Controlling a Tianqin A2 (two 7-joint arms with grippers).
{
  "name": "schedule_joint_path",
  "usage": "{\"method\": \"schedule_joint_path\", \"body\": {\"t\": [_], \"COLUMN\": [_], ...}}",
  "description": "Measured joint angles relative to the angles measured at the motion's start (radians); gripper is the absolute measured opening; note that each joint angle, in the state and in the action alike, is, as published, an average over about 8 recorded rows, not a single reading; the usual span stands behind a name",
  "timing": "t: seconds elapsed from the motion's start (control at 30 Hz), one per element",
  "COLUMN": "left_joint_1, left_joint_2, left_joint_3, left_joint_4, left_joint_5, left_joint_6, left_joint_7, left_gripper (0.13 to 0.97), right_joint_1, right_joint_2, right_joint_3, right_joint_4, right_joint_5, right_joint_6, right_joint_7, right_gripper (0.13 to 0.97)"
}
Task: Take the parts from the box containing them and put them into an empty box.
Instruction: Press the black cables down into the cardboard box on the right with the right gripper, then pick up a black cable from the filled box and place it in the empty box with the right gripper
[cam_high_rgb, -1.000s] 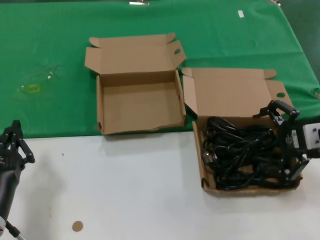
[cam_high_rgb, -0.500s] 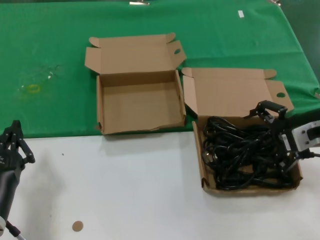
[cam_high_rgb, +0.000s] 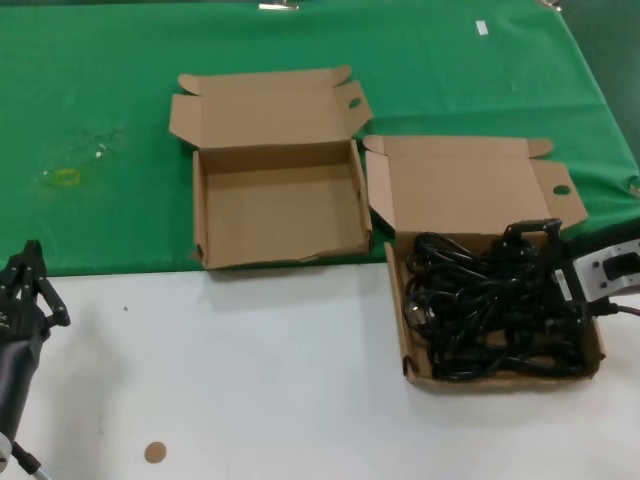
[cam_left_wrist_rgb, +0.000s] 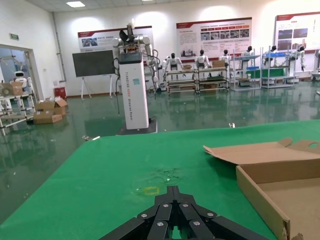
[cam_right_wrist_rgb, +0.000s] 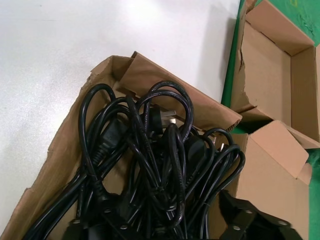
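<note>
The black power cords (cam_high_rgb: 490, 305) lie tangled in the box containing them (cam_high_rgb: 409, 345), at the right on the white table; its lid tab has a round hole (cam_high_rgb: 561, 189). My right gripper (cam_high_rgb: 550, 275) is down in that box at its right side, open, with its fingers on either side of the cords. In the right wrist view the cords (cam_right_wrist_rgb: 155, 155) fill the space between the two fingers (cam_right_wrist_rgb: 243, 219). The empty box (cam_high_rgb: 280, 210) stands open on the green cloth to the left. My left gripper (cam_high_rgb: 25, 285) is shut and parked at the lower left.
The green cloth (cam_high_rgb: 100, 120) covers the far half of the table, the near half is white (cam_high_rgb: 250, 380). A small brown disc (cam_high_rgb: 154, 452) lies near the front edge. The left wrist view shows the empty box's wall (cam_left_wrist_rgb: 260, 197) to one side.
My right gripper has moved left and down from the box's right edge into the cords, its fingers now straddling them. The left arm has not moved.
</note>
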Motion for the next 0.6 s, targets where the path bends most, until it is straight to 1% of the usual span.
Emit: {"method": "schedule_joint_path", "body": {"t": [0.17, 0.2, 0.47, 0.6], "left_joint_1": [0.0, 0.0, 0.0, 0.0], "left_joint_2": [0.0, 0.0, 0.0, 0.0], "left_joint_3": [0.0, 0.0, 0.0, 0.0], "left_joint_4": [0.0, 0.0, 0.0, 0.0], "left_joint_5": [0.0, 0.0, 0.0, 0.0], "left_joint_6": [0.0, 0.0, 0.0, 0.0], "left_joint_7": [0.0, 0.0, 0.0, 0.0], "left_gripper": [0.144, 0.144, 0.144, 0.144], "right_joint_1": [0.006, 0.007, 0.012, 0.008], "right_joint_2": [-0.014, -0.016, -0.022, -0.02], "right_joint_3": [0.006, 0.007, 0.014, 0.017], "right_joint_4": [-0.013, -0.015, -0.017, -0.011], "right_joint_5": [-0.008, -0.01, -0.025, -0.032], "right_joint_6": [-0.009, -0.011, -0.023, -0.03], "right_joint_7": [-0.002, -0.001, 0.014, 0.028], "right_gripper": [0.622, 0.622, 0.405, 0.405]}}
